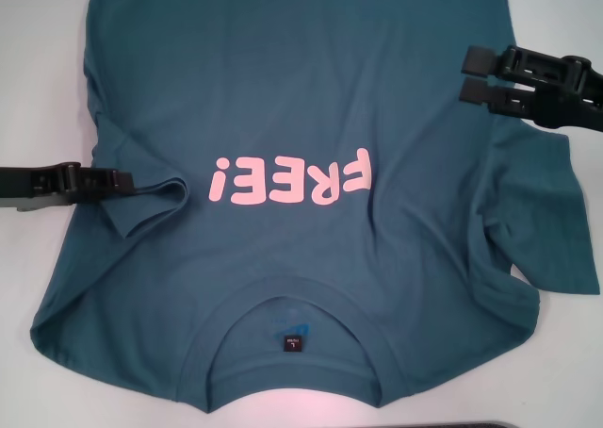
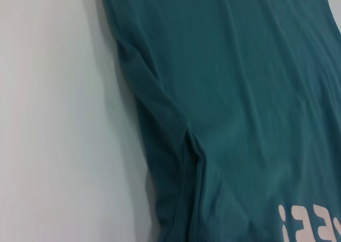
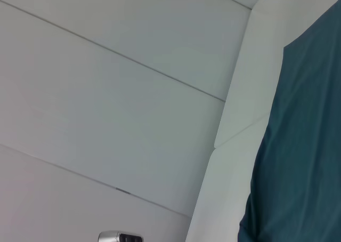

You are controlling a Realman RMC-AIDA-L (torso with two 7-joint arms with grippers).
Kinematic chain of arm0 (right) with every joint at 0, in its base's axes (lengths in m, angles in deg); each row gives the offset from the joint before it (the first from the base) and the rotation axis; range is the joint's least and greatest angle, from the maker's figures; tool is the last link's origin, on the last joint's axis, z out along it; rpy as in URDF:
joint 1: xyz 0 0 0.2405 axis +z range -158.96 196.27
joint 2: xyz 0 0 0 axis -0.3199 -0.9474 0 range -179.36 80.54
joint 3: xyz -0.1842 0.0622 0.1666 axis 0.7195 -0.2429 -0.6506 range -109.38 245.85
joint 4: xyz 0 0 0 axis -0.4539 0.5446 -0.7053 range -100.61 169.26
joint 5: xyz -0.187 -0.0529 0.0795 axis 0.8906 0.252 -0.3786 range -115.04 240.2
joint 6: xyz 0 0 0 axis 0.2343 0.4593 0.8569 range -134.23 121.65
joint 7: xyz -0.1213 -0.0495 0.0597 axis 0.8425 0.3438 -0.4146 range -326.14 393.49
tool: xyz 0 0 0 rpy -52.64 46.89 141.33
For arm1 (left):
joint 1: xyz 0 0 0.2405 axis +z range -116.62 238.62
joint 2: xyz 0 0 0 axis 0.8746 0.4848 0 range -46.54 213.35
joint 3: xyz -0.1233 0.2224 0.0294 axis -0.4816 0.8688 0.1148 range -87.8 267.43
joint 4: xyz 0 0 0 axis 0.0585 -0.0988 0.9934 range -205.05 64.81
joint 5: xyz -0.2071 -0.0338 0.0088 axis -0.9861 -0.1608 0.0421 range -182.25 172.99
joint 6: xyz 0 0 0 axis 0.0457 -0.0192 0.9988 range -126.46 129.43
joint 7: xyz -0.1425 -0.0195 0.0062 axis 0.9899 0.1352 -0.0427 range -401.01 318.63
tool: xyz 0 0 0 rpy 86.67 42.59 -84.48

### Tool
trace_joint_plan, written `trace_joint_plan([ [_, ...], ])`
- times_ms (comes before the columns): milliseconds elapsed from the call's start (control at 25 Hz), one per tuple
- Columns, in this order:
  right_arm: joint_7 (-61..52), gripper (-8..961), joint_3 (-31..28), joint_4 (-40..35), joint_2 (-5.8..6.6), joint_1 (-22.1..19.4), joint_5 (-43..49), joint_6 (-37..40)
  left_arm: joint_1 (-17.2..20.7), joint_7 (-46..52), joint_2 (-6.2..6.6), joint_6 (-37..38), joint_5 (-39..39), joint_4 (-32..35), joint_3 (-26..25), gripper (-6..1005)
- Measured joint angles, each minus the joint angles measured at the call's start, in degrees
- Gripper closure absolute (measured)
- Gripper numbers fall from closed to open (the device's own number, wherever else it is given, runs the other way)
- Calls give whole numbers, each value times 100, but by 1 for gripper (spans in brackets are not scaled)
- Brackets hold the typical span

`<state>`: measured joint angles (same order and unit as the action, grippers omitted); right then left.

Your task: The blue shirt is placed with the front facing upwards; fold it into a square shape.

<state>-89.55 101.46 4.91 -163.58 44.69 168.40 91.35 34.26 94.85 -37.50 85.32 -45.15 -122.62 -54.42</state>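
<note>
Blue shirt [image 1: 311, 98] lies spread front-up over most of the white desk [image 1: 38, 70], its collar end toward the robot and its hem end running out of the head view on the far side. Its cloth is dark teal-blue. The left sleeve [image 1: 141, 197] is folded inward onto the chest, making a creased flap just beside the pink print; the right sleeve [image 1: 551, 225] lies flat, stretched outward from the body of the shirt. In the left wrist view the shirt's side seam shows as a raised fold [image 2: 181, 130] along the cloth's edge, with bare desk beside it.

Across the chest runs the pink "FREE!" print [image 1: 290, 178], reading upside down from the robot's side. Below it, toward the robot, sits the ribbed round collar [image 1: 292, 301], and inside the neck opening a small dark label [image 1: 292, 340].

The left hand [image 1: 121, 180] reaches in from the shirt's left side, its black fingers partly open at the edge of the folded left sleeve. The right hand [image 1: 468, 76] is over the shirt's right edge, farther from the collar than the right sleeve, its two black fingers spread wide apart with nothing between them.
</note>
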Motion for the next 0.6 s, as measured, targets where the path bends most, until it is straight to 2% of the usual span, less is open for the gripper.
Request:
trace_joint_plan([
  [280,0,102,-1,-3,2,5,0,4,15,-78,35,78,1,97,2,430],
  [600,0,102,0,-3,11,3,0,0,28,-165,132,687,1,66,0,431],
])
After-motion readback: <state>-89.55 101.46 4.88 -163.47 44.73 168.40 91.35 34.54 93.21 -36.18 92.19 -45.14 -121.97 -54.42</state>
